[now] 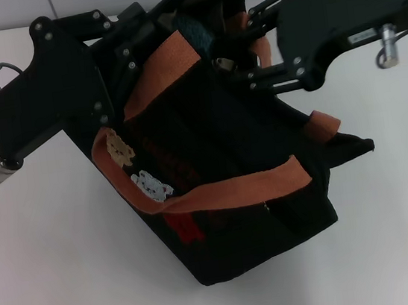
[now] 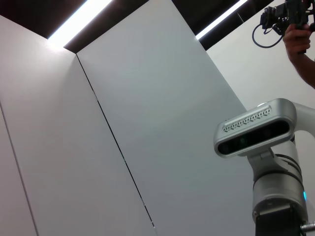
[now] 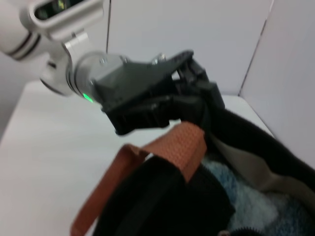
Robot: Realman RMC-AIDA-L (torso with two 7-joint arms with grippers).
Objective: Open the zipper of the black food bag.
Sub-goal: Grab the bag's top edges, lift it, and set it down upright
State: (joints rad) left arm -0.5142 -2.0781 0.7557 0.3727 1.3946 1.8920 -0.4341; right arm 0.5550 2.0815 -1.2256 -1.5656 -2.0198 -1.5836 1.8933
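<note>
Head view first: boxy black fabric food bag (image 1: 229, 172) with orange-brown webbing handles (image 1: 232, 192) lies tilted on the white table (image 1: 49, 293). The left gripper (image 1: 139, 33) pinches the bag's far rim; the right gripper (image 1: 242, 68) sits at the small silver zipper pull (image 1: 222, 63), though I cannot tell whether it grips it. Left wrist view shows walls, my other arm and a person's hand holding a device. Right wrist view: the mouth gapes, light lining (image 3: 261, 206) showing. Best keep the rim taut and pull along the zip line.

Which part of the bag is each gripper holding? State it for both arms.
The left gripper clamps the black food bag at its top rim near an orange handle. The right gripper reaches into the mouth by the zipper pull; its grip cannot be told.
</note>
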